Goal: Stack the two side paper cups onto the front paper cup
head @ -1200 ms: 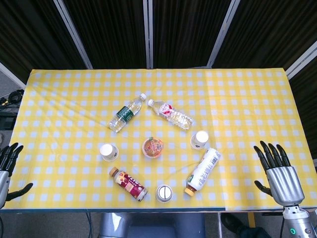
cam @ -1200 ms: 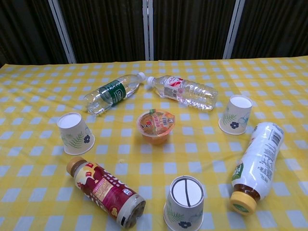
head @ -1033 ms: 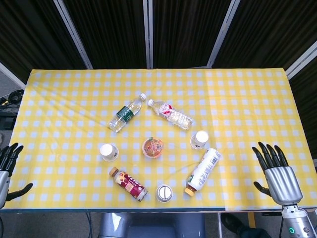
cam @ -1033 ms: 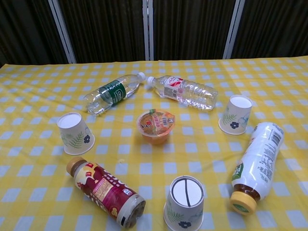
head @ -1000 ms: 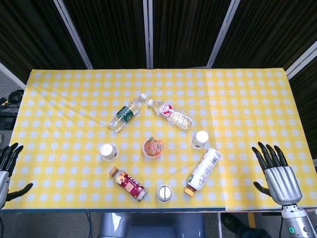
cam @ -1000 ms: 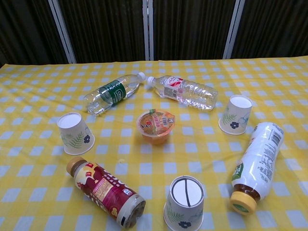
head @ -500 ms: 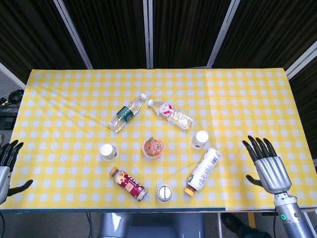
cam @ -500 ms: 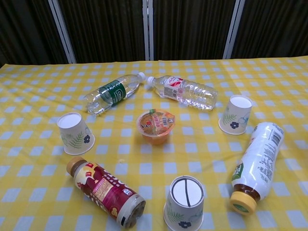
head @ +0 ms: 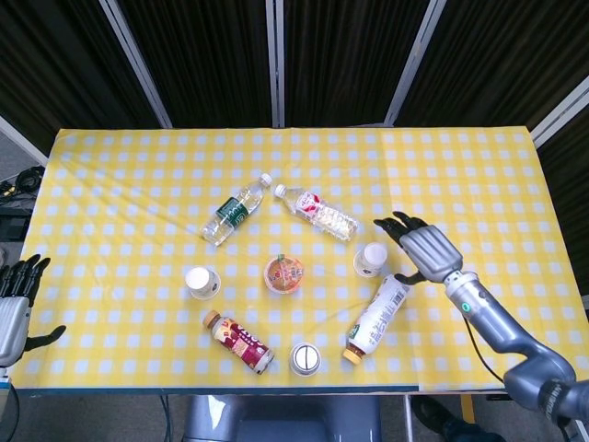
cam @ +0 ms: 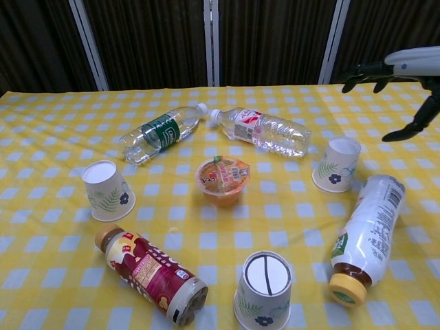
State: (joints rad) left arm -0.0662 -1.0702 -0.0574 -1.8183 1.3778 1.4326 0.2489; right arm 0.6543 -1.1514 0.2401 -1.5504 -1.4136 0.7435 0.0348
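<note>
Three paper cups stand upside down on the yellow checked table. The front cup (head: 305,358) (cam: 264,289) is near the table's front edge. The left side cup (head: 200,281) (cam: 106,190) stands alone. Just left of my right hand is the right side cup (head: 370,260) (cam: 337,163). My right hand (head: 423,247) (cam: 402,75) hovers above and to the right of that cup, fingers spread, holding nothing. My left hand (head: 16,299) is at the far left edge, fingers apart and empty; the chest view does not show it.
An orange jelly tub (head: 285,273) sits in the middle. Two clear water bottles (head: 234,212) (head: 319,213) lie behind it. A white bottle (head: 377,316) lies right of the front cup, and a maroon bottle (head: 239,342) lies left of it.
My right hand has swung in from the table's right front edge toward the right side cup and now shows in the chest view. The left hand has barely shifted. No object has moved.
</note>
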